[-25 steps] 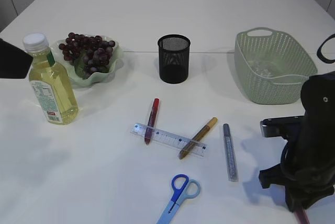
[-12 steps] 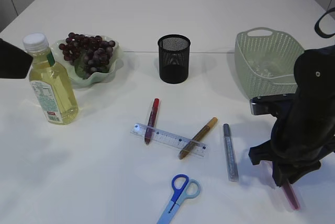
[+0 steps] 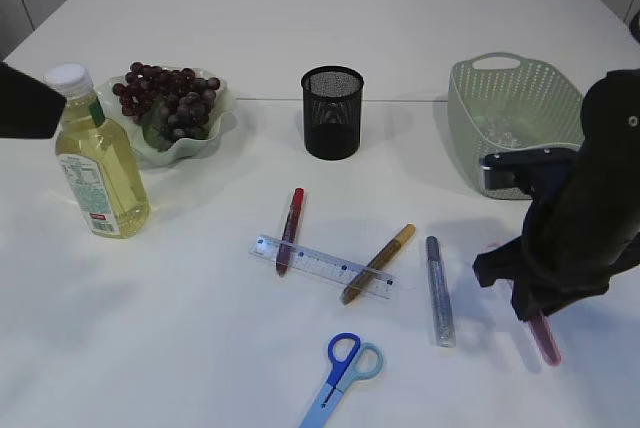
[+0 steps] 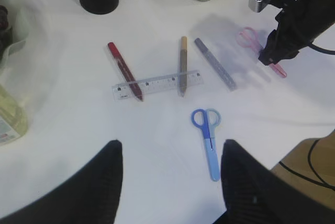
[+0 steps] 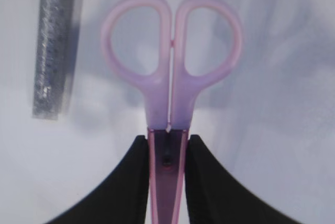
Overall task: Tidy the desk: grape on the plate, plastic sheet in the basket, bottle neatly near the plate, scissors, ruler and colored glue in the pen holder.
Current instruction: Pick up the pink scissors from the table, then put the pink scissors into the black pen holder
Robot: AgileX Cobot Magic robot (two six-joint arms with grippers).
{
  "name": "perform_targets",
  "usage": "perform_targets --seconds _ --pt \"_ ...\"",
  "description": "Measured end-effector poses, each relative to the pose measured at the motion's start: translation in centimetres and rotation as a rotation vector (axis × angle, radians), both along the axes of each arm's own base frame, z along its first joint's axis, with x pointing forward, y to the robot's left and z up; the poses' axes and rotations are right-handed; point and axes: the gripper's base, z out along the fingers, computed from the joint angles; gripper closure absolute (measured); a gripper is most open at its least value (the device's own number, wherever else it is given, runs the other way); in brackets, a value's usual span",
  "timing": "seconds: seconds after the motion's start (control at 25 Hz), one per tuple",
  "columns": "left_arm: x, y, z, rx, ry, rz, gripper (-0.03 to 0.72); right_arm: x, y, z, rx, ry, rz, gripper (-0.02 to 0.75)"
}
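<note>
right gripper [image 5: 166, 182] clamped on pink scissors [image 5: 171, 72], translucent, blades shut, held above table near basket [image 3: 520, 128]. left gripper [image 4: 170, 182] partly open, empty. on table: 1 blue scissors [image 3: 340, 376], 1 ruler [image 3: 322, 266], 3 glue pens.

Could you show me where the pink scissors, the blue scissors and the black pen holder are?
pink scissors [image 5: 170, 98]: right wrist view, where the two handle loops meet.
blue scissors [image 3: 340, 368]: exterior view, neck below the loops.
pen holder [image 3: 332, 120]: exterior view, mesh side wall.

Open tabletop [image 3: 200, 348] toward the pen holder [image 3: 332, 112]; silver glue stick [image 3: 438, 290] and ruler [image 3: 322, 265] between.
</note>
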Motion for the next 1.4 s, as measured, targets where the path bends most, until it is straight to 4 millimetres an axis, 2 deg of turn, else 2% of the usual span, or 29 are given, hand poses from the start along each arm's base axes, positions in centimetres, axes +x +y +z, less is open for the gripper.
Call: perform_targets --seconds 0.36,0.88,1.12,1.24,1.4 --pt "0.4 -0.1 0.4 -0.031 -0.05 0.016 0.253 0.8 0.2 4.5 0.076 -0.31 0.024 0.563" --pt "0.6 -0.2 0.7 -0.052 -0.085 0.028 0.253 3.2 0.8 6.5 0.128 -0.595 0.066 0.564" --pt "1.4 -0.6 0.2 -0.043 -0.069 0.031 0.253 6.2 1.6 8.5 0.149 -0.705 0.073 0.564" --pt "1.8 -0.8 -0.2 -0.035 -0.055 0.031 0.253 7.9 2.3 8.6 0.159 -0.745 0.08 0.564" --pt "2.1 -0.9 -0.5 -0.025 -0.051 0.033 0.253 9.7 4.2 8.4 0.174 -0.77 0.117 0.564"
